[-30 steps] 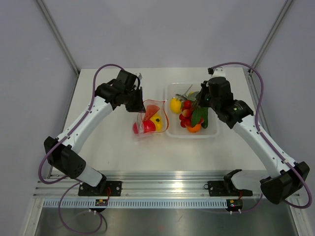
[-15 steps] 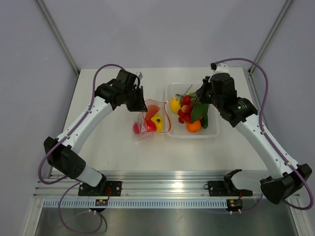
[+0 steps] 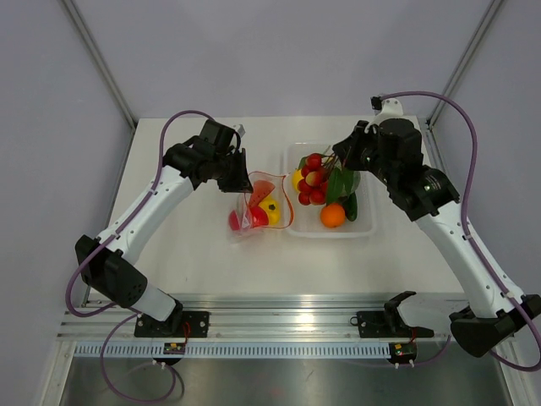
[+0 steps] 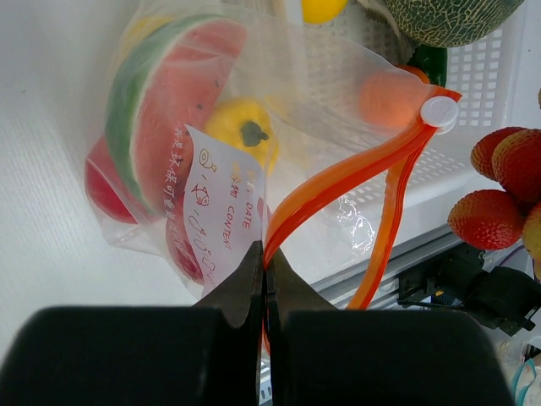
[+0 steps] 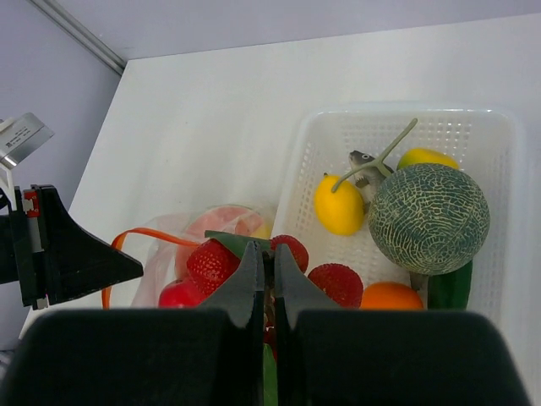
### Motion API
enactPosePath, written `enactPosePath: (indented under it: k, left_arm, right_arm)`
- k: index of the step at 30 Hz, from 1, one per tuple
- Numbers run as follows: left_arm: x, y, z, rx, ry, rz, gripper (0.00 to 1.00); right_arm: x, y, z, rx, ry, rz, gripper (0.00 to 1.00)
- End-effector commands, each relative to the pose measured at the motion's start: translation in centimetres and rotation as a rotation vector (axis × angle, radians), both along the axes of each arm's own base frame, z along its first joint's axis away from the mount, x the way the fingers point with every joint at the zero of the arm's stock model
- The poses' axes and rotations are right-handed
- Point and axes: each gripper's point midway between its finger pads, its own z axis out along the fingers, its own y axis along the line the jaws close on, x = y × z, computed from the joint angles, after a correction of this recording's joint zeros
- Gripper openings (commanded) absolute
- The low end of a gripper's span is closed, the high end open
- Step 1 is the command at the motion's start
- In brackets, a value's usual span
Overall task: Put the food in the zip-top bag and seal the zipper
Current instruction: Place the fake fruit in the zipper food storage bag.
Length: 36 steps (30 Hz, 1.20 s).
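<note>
Bag [image 4: 325, 85] holds watermelon slice [image 4: 161, 110]; tray [image 5: 406, 120] holds melon [image 5: 428, 218].

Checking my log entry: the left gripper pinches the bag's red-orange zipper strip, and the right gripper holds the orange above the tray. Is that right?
Not quite. The right gripper is shut on the bunch of red berries, not the orange, which lies in the white tray; the right wrist view shows this. The left gripper does pinch the zipper strip.
</note>
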Motion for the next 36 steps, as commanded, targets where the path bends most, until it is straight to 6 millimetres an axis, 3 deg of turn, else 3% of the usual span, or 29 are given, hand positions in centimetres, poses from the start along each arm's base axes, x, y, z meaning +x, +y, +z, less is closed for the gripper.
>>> enactPosePath:
  k: [1,6,9,10,13,17,21,30,36]
  left_arm:
    - [0.3,-0.6,2.6,-0.058,-0.065,-0.007,0.0]
    - [0.6,-0.6,2.8,-0.055,-0.07,-0.001,0.0]
    - [0.5,-0.9,3.0,-0.073,-0.063,-0.005,0.0]
    - [0.5,-1.0,3.1,-0.078,-0.063,-0.005,0.0]
    - [0.5,-0.9,3.4,-0.079,-0.072,0.003,0.0]
    - [0.6,-1.0,3.6,-0.083,-0.073,0.004,0.0]
    - [0.6,-0.9,3.5,-0.08,-0.071,0.005,0.0]
    - [0.1,-0.5,3.8,-0.075,-0.075,0.002,0.0]
    - [-0.3,-0.5,4.0,-0.081,-0.078,-0.007,0.0]
  right_arm:
    - [-0.2,0.0,2.1,0.041,-0.063,-0.012,0.0]
    - [-0.4,0.0,1.3,0.046,-0.047,-0.007,0.0]
    - [-1.4,1.3,3.1,0.078,-0.06,0.077,0.0]
    - [-1.9,1.5,4.6,0.096,-0.088,0.096,0.0]
    - [-3.3,3.5,6.4,0.137,-0.116,0.192,0.0]
    - [-4.8,7.3,6.6,0.17,-0.101,0.303,0.0]
    - [-5.2,10.5,6.0,0.218,-0.086,0.355,0.0]
    - [-1.4,11.4,1.8,0.165,-0.036,0.248,0.0]
    - [-0.6,12.4,-0.6,0.152,0.01,0.25,0.0]
